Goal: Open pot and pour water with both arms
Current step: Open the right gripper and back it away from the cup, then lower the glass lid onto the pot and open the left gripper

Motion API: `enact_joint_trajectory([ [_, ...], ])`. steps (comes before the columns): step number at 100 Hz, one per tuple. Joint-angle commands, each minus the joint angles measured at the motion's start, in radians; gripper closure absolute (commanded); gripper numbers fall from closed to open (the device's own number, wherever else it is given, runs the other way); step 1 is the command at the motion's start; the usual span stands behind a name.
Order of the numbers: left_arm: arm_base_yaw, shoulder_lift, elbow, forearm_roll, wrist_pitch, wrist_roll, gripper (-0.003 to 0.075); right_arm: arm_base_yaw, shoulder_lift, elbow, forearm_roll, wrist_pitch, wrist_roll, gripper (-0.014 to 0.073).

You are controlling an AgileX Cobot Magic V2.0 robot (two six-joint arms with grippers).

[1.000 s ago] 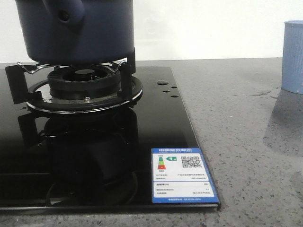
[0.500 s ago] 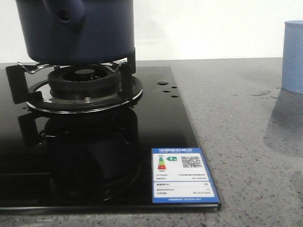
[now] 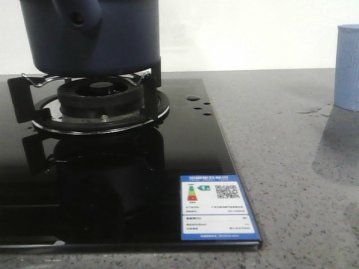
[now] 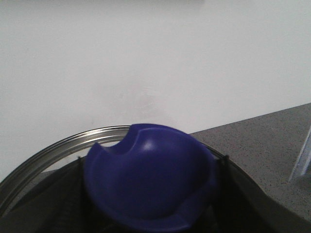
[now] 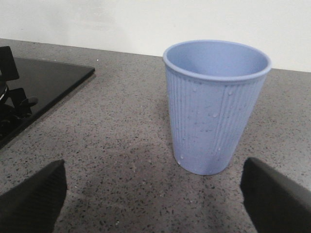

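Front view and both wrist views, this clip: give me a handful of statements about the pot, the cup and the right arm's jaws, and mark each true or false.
1. The pot sits over the burner of the black glass cooktop. True.
2. The light-blue cup lies tipped on its side. False: it stands upright on the grey counter.
3. The right gripper is closed on the cup. False: its jaws are spread wide, one to each side, with the cup beyond them, untouched.
4. An energy label sticker sits on the cooktop's near right corner. True.
5. The cup stands on the cooktop. False: it is on the counter, off to the right of the glass.
6. Droplets cling to the cup's ribbed outside. True.
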Motion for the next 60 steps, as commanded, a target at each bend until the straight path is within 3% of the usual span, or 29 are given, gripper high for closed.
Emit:
enact_joint_trajectory([
  [1,-0.007,-0.027,-0.036,0.005,-0.096,0.0,0.0348,-0.005,-0.012,-0.021,0.03,-0.056,0.001,-0.0065],
  [10,-0.007,-0.027,-0.036,0.005,-0.096,0.0,0.0314,-0.005,-0.012,-0.021,0.03,-0.056,0.001,-0.0065],
  [30,-0.007,-0.041,-0.036,0.005,-0.075,0.0,0.0158,-0.005,-0.012,-0.021,0.03,-0.056,0.001,-0.0065],
  [60,-0.006,-0.126,-0.036,0.011,-0.083,0.0,0.0148,0.0,-0.012,-0.021,0.03,-0.056,0.001,-0.0065],
])
